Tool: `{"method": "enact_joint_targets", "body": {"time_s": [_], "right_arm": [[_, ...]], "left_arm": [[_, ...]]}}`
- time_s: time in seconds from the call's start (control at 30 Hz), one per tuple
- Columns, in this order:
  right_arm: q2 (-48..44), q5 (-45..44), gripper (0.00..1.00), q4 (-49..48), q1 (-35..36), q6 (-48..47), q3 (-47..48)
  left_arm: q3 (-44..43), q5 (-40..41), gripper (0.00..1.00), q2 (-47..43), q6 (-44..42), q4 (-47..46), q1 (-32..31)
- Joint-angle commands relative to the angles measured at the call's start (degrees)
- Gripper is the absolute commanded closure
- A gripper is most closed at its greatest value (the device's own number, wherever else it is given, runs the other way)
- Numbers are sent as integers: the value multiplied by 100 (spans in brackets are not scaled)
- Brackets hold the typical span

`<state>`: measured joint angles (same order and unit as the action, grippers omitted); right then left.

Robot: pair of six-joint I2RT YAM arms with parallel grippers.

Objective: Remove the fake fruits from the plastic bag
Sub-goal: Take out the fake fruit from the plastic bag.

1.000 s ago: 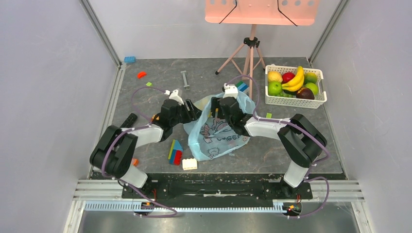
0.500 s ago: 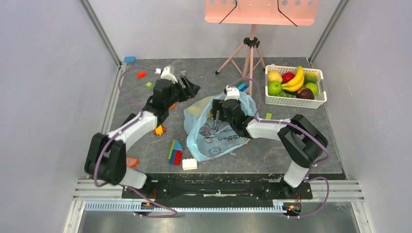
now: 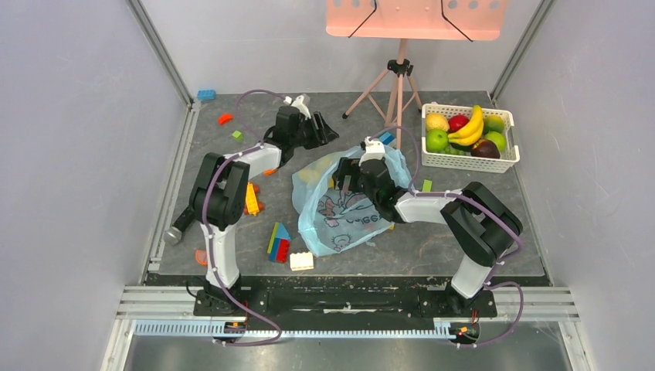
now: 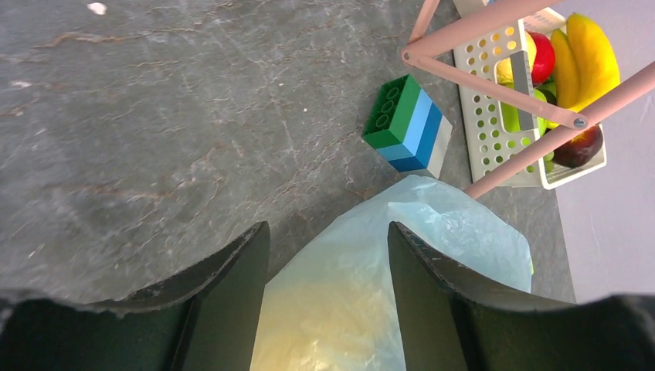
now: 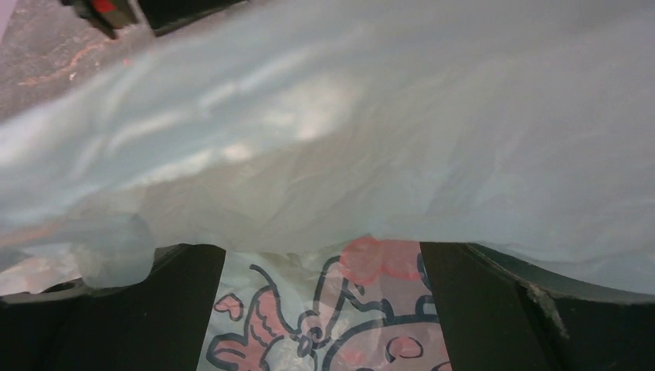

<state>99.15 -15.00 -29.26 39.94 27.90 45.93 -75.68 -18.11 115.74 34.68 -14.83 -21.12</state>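
The plastic bag, light blue with a pink cartoon print, lies crumpled mid-table. A yellow fake fruit shows through its far left part and glows yellow through the film in the left wrist view. My left gripper hovers open just behind the bag, nothing between its fingers. My right gripper is open at the bag's far side. Bag film drapes over its fingertips, with the print between them. A banana bunch and a maroon fruit sit in the white basket.
A pink tripod stands behind the bag, its legs close to my left gripper. A green-blue block lies next to the bag. Coloured blocks and a white block lie near the front; smaller pieces are scattered at far left.
My left arm has swung away from the bag's left side to just behind the bag. My right gripper has opened wider at the bag.
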Motion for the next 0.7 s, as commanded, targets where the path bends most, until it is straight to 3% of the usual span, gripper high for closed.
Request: {"method": "enact_joint_targets", "body": {"time_s": [0.0, 0.37, 0.67], "right_arm": [[-35, 164, 2, -547, -56, -41, -13], [103, 637, 2, -941, -416, -276, -216], [336, 1083, 2, -1221, -477, -617, -87]], "left_arm": [[-640, -672, 37, 332, -320, 30, 6], [-985, -1087, 41, 804, -565, 762, -2], [-899, -1397, 44, 957, -576, 815, -53]]}}
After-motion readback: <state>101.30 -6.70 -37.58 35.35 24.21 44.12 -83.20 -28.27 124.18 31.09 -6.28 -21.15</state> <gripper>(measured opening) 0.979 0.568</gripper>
